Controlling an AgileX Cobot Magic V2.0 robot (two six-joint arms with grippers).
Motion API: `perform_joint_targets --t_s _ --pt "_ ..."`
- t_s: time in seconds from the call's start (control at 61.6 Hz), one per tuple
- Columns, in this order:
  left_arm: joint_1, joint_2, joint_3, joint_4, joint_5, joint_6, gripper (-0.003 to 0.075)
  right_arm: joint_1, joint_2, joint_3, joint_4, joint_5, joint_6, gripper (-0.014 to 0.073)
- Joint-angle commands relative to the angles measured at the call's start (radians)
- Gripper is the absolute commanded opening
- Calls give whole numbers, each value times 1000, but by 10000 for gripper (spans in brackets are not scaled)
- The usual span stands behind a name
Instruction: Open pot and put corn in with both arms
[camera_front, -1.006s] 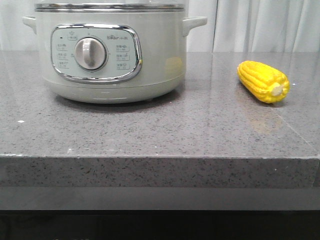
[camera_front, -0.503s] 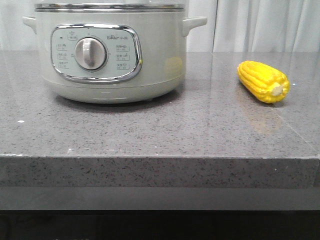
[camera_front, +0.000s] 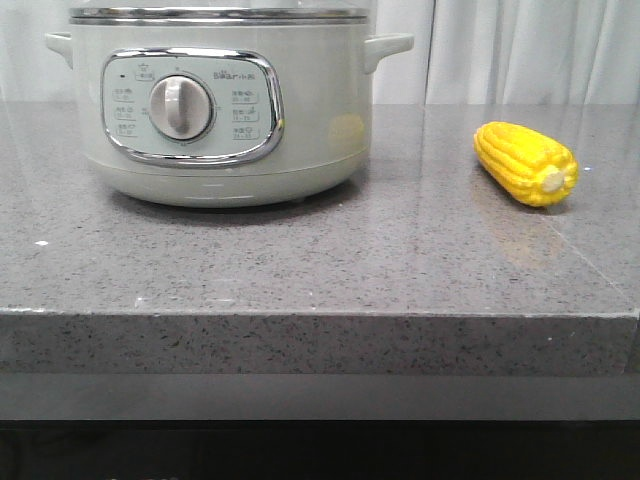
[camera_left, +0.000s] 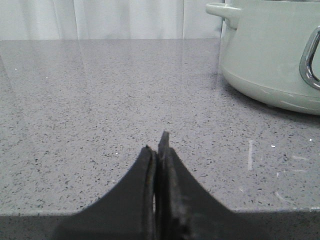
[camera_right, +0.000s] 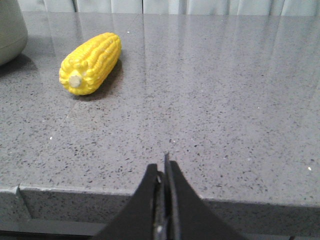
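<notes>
1. While both arms wait low at the near edge of the counter (camera_front: 300, 270), nothing on it has been handled: the pot (camera_front: 220, 110) stands on the left half with its steel-rimmed lid on, and the corn (camera_front: 527, 163) lies on the right half, well apart from it.
2. Left claw (camera_left: 159, 150): its fingers are pressed together with nothing between them. From its wrist camera the pot's wall and one side handle show ahead and off to one side, across open counter.
3. Right claw (camera_right: 165, 172): likewise pressed together and empty, poised over the counter's front edge.
4. Which arm is nearer is plain: the corn (camera_right: 91, 63) sits ahead of the right claw and inward, toward the pot, while the pot (camera_left: 272, 55) belongs to the left arm's side.
5. Long axis: the cob lies slantwise, its pale stub end turned toward the robot and its far end angling back toward the pot.
6. My judgement is that the lid must come off first, by the left arm; the right claw would then need to spread and close across the cob's width, not along it.
</notes>
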Motion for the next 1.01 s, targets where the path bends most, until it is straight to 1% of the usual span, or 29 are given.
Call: perform_joint_targets --t_s 0.0,0.146,0.308,0.487,0.568,0.698,0.811,0.909,0.99 --pt "2 -14 12 -3 -85 2 -20 -7 -22 -12 0 -80 -6 -121" --pt "2 -14 12 -3 -85 2 -20 -7 -22 -12 0 -80 -6 -121" --pt "2 -14 12 -3 -117 2 -20 -7 -22 -12 0 -88 -6 -121" --pt "2 -14 -12 -90 -139 -2 -20 -7 -21 -47 0 -91 -6 -121" --pt "2 -3 -75 -88 -126 -2 -20 -7 -21 -100 0 -62 -6 -121" --pt "2 87 -236 -62 -35 -2 -20 -7 22 -247 0 16 -6 -120" --pt "2 234 -382 -62 29 -2 -20 -7 118 -391 0 46 -6 -120" --pt "2 372 -508 -62 32 -2 -20 -7 229 -493 0 47 -6 -120" --pt "2 440 -575 -62 32 -2 -20 -7 298 -556 0 48 -6 -120"
